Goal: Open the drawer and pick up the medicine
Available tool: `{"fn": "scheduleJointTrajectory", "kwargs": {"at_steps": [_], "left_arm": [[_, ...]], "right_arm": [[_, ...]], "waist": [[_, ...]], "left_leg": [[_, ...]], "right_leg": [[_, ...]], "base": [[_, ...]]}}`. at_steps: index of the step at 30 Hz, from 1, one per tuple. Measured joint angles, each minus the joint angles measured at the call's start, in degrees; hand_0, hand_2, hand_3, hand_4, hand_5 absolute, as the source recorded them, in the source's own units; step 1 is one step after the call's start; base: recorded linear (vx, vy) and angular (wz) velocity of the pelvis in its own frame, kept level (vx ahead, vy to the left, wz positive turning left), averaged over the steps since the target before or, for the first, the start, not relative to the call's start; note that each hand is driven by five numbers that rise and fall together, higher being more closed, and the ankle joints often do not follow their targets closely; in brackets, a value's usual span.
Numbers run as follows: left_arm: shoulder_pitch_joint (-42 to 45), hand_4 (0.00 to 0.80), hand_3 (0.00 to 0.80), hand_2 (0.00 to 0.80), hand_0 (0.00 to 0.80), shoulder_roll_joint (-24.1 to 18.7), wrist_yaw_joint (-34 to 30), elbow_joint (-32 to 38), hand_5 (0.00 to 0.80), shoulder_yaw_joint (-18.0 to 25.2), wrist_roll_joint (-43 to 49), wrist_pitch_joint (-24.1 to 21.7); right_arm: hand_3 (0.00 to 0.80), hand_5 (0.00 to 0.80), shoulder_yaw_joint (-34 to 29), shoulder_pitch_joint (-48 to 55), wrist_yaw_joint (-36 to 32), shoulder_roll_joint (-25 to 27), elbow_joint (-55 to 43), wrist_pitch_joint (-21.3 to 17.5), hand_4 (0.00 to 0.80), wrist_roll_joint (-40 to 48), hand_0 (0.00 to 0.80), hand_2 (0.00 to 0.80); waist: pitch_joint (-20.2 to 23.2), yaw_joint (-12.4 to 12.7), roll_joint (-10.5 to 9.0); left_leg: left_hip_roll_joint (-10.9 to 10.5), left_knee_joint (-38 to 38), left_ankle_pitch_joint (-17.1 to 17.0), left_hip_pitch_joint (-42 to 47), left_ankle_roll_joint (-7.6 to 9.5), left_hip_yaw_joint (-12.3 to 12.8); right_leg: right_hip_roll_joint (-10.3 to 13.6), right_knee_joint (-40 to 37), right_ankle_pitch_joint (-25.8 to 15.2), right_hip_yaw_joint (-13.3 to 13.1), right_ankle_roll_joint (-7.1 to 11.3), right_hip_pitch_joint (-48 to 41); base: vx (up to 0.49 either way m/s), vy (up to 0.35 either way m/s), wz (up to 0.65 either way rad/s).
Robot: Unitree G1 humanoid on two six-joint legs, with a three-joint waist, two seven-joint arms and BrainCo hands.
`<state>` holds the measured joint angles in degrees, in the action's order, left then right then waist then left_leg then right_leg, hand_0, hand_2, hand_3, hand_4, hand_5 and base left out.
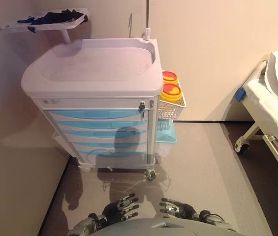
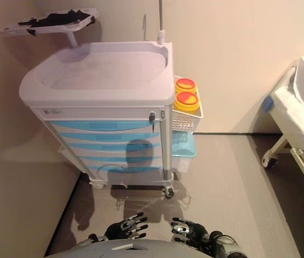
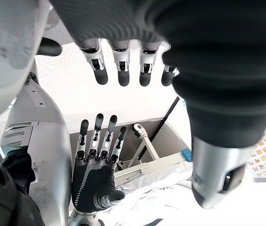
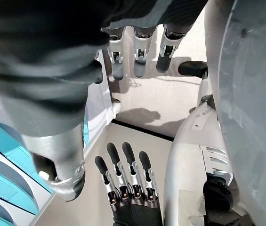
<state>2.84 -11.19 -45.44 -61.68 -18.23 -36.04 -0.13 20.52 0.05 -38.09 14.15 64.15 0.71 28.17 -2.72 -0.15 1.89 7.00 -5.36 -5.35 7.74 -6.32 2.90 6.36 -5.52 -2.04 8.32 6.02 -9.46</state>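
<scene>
A white medical cart (image 1: 94,73) stands against the wall ahead, its several light-blue drawers all closed. The top blue drawer (image 1: 97,114) sits just under a white panel with a key lock (image 1: 141,106). No medicine shows in any view. Both hands hang low in front of me, well short of the cart. My left hand (image 1: 121,208) and right hand (image 1: 178,208) are side by side, fingers straight and holding nothing. The left wrist view shows its own straight fingers (image 3: 123,66) and the right hand (image 3: 97,160) beyond. The right wrist view shows the blue drawer fronts (image 4: 1,155).
A white basket (image 1: 170,109) on the cart's right side holds two yellow containers (image 1: 172,90) with red lids, above a light-blue bin (image 1: 166,132). A wheeled bed (image 1: 276,108) stands at the right. A wall runs along the left, and a side shelf (image 1: 50,20) carries dark items.
</scene>
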Motion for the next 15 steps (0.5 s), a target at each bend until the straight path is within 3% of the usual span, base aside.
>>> {"fn": "scheduleJointTrajectory", "kwargs": {"at_steps": [10, 15], "left_arm": [[0.07, 0.0, 0.0, 0.0, 0.0, 0.09, -0.98, 0.0, 0.0, 0.03, -1.93, 0.01], [0.49, 0.0, 0.0, 0.0, 0.0, 0.37, -1.35, 0.15, 0.0, 0.4, -6.87, -3.0]], "right_arm": [[0.0, 0.0, -0.01, -0.15, -0.34, 0.01, 0.29, 0.02, 0.0, -0.02, 0.0, 0.0], [0.0, 0.0, -0.02, -0.17, -0.95, 0.05, 0.29, 0.04, 0.0, 0.01, 0.0, 0.0]], "waist": [[-0.1, 0.08, -0.11], [-0.16, 0.13, -0.16]], "left_leg": [[0.01, 0.0, 0.0, -0.01, 0.0, 0.0], [0.01, 0.0, 0.0, -0.05, 0.0, -0.09]], "right_leg": [[0.0, 0.0, 0.01, 0.02, -0.01, 0.0], [0.0, 0.0, 0.0, 0.13, 0.0, -0.01]], "base": [[0.0, 0.0, 0.0], [0.0, 0.0, 0.0]]}}
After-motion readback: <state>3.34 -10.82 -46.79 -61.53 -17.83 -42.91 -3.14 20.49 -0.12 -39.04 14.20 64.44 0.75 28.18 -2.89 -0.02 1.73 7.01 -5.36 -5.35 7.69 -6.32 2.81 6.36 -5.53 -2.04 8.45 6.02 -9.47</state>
